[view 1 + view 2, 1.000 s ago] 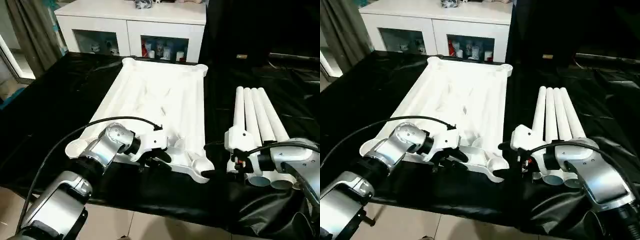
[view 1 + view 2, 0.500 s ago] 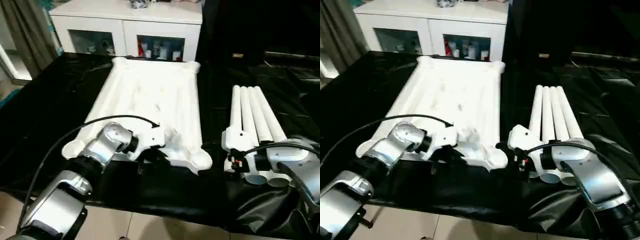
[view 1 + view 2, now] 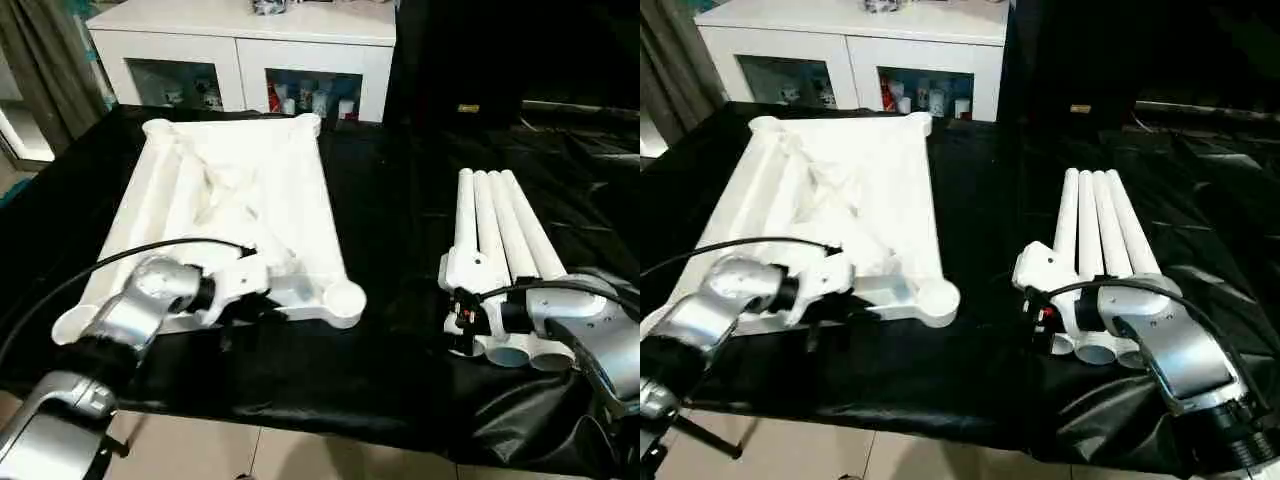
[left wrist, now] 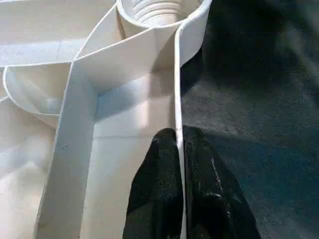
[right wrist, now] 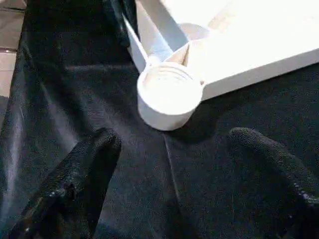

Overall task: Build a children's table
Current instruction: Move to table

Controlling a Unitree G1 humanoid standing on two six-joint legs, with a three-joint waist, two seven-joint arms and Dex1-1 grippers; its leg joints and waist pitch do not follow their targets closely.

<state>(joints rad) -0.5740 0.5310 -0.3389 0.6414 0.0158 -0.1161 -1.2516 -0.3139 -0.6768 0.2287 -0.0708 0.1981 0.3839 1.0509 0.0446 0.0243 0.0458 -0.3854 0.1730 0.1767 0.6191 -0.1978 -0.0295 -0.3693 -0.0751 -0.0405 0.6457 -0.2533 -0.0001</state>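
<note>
The white tabletop (image 3: 235, 195) lies underside up on the black cloth, left of centre, its ribs and round corner sockets showing. My left gripper (image 4: 178, 137) is shut on the thin rim wall at the tabletop's near edge, one black finger on each side of it, just short of the near right corner socket (image 3: 343, 298). Four white legs (image 3: 497, 245) lie side by side on the right. My right gripper (image 5: 174, 135) is open beside the legs' near ends, facing that corner socket (image 5: 169, 97) across a gap of cloth, with nothing between its fingers.
A white cabinet (image 3: 250, 55) with glass doors stands behind the table. Black cloth (image 3: 400, 230) covers the whole table, and a bare strip of it separates the tabletop from the legs. The table's near edge drops to a tiled floor (image 3: 300, 455).
My left gripper closed on the tabletop's near rim, and the tabletop slid and swung to the left, away from the legs and my right gripper. The right gripper stayed open.
</note>
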